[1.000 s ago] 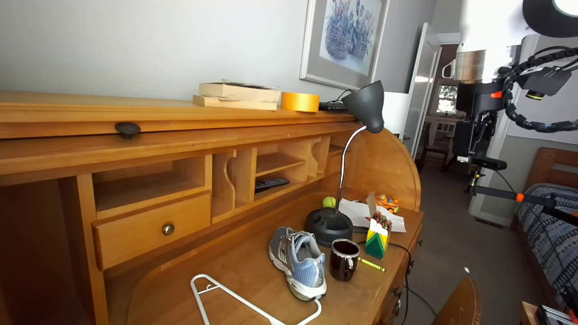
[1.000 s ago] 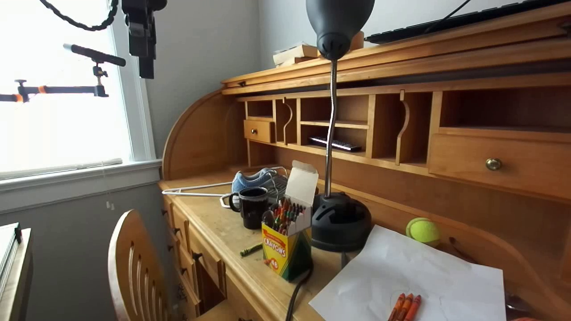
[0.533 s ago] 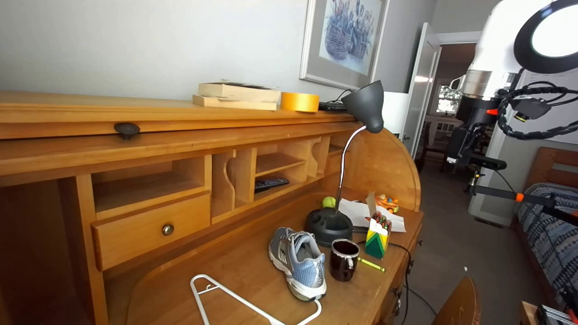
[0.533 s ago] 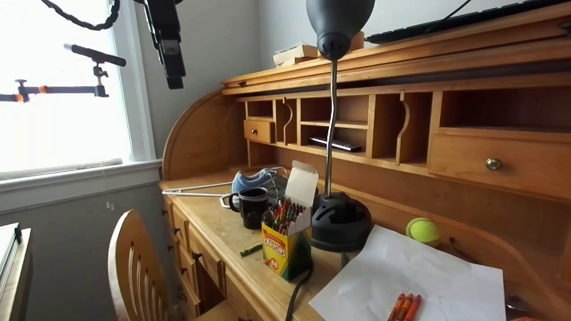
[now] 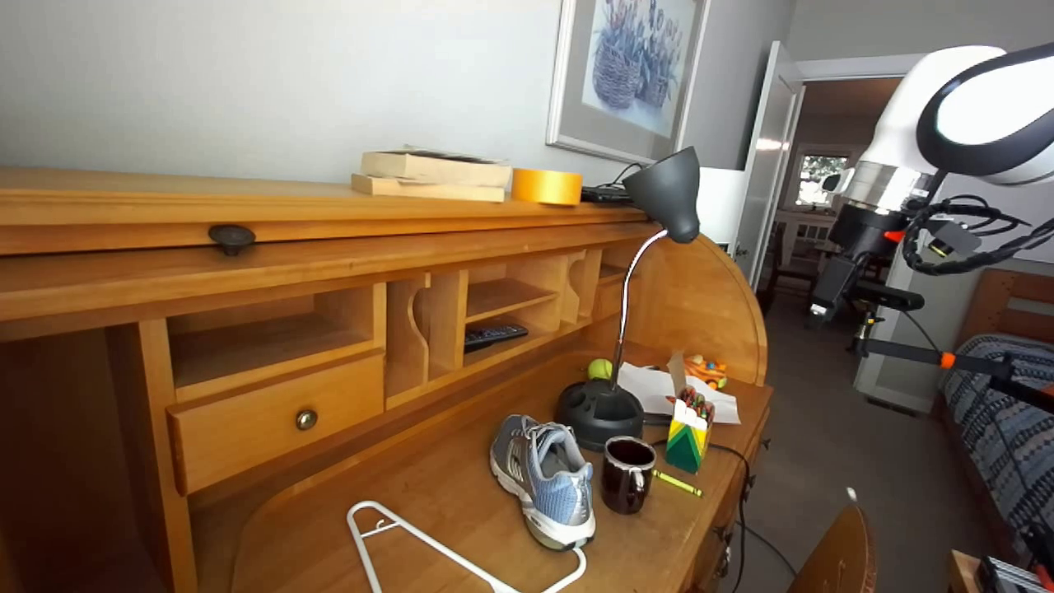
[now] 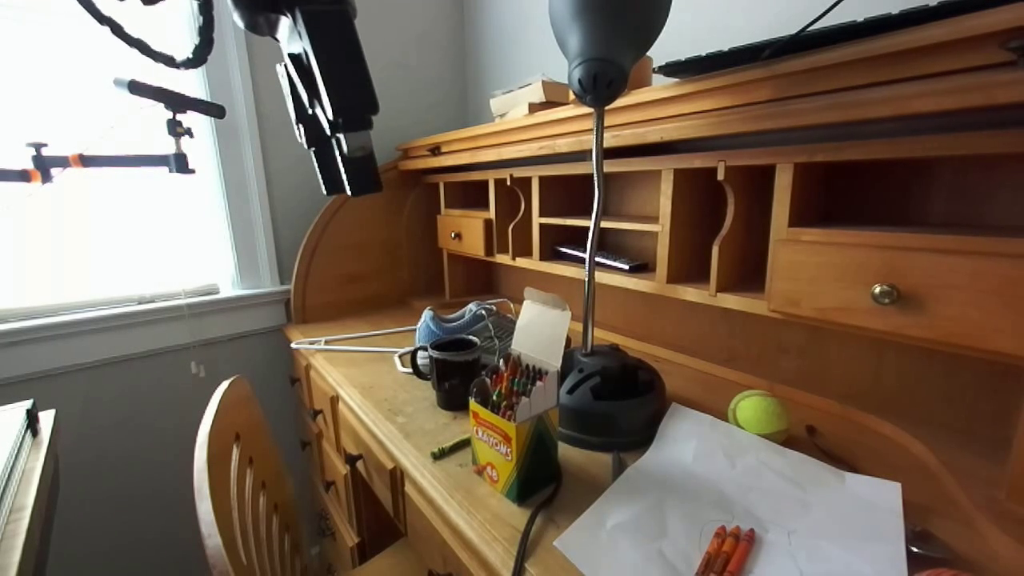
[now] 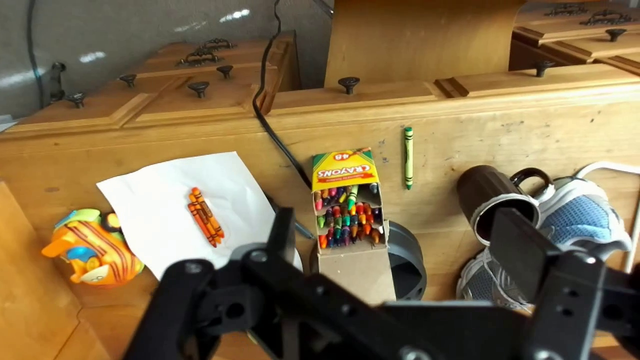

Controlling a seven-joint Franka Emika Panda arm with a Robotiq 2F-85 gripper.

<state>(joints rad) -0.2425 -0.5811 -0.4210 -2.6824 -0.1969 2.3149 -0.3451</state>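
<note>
Locating the crayon box [image 6: 504, 448] on the desk [image 7: 450, 130] beside the lamp base [image 6: 614, 424], we note the end effector [image 7: 397, 232] well apart, spread wide and empty. An off-center approach could, we judge, snag the lid [image 7: 355, 275], spilling crayons [image 7: 350, 215], or strike the mug [image 7: 481, 186]. The box reads "CRAYONS" and "48".

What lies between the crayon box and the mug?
In the wrist view, a green crayon lies between the crayon box and the mug, toward the desk's front edge.
</note>
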